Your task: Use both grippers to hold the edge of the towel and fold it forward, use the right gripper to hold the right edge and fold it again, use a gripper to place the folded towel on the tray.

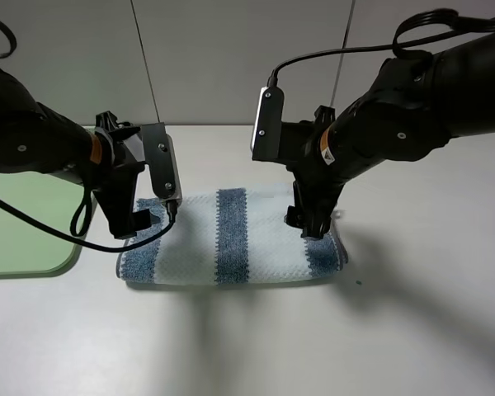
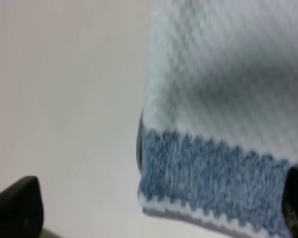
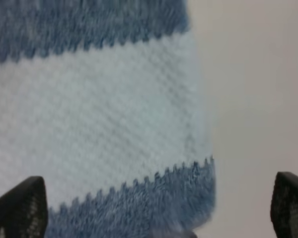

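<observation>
Hovering low over the towel (image 1: 231, 239), apparently already folded once and lying mid-table (image 1: 412, 330), with the tray (image 1: 25, 247) at its 9 o'clock. Holding left gripper (image 1: 139, 224) and right gripper (image 1: 311, 223) with fingers spread apart, clamping nothing. Risking, in reaching for the right edge (image 1: 340, 252) at 3 o'clock: pinching only the top layer, peeling the fold open, or dragging the thick cloth askew.
</observation>
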Action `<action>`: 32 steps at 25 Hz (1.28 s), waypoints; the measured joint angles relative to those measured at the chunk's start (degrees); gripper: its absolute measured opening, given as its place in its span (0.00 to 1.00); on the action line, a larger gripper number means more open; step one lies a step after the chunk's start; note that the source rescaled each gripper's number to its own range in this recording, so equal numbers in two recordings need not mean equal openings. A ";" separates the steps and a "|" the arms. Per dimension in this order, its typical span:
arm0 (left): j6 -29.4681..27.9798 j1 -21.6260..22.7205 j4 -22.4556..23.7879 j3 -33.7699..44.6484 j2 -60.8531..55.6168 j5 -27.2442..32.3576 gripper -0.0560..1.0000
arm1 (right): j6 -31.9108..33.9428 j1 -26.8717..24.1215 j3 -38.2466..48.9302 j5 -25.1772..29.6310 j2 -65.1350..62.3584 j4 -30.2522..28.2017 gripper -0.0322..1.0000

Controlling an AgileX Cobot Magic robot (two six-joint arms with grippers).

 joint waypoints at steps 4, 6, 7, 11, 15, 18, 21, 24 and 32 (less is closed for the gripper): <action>-0.01 0.00 -0.10 0.60 0.00 -0.51 0.99 | 2.25 0.00 0.00 -0.05 0.00 0.06 1.00; -0.01 0.00 -0.10 0.70 0.00 -0.03 1.00 | 2.76 0.00 0.00 -0.05 0.00 0.09 1.00; -0.06 0.00 -0.10 0.70 0.00 0.27 1.00 | 2.90 0.00 0.00 -0.05 0.00 0.09 1.00; -0.21 0.04 -0.10 0.70 -0.12 2.34 1.00 | 3.07 0.00 0.00 0.04 0.00 0.54 1.00; -1.21 0.11 -0.10 0.70 -1.92 3.64 1.00 | 3.12 0.00 0.00 0.54 0.00 3.17 1.00; -4.71 0.11 -0.10 0.70 -4.57 4.26 1.00 | 3.78 0.00 0.00 1.48 0.00 5.69 1.00; -10.49 0.11 -0.17 0.70 -6.74 6.42 1.00 | 7.61 0.00 0.00 2.14 0.00 6.58 1.00; -14.87 0.11 -0.17 0.70 -8.15 9.52 1.00 | 12.67 0.00 0.00 2.84 0.00 6.58 1.00; -19.23 0.11 -0.17 0.70 -15.75 14.97 1.00 | 20.20 0.00 0.00 6.39 0.00 6.64 1.00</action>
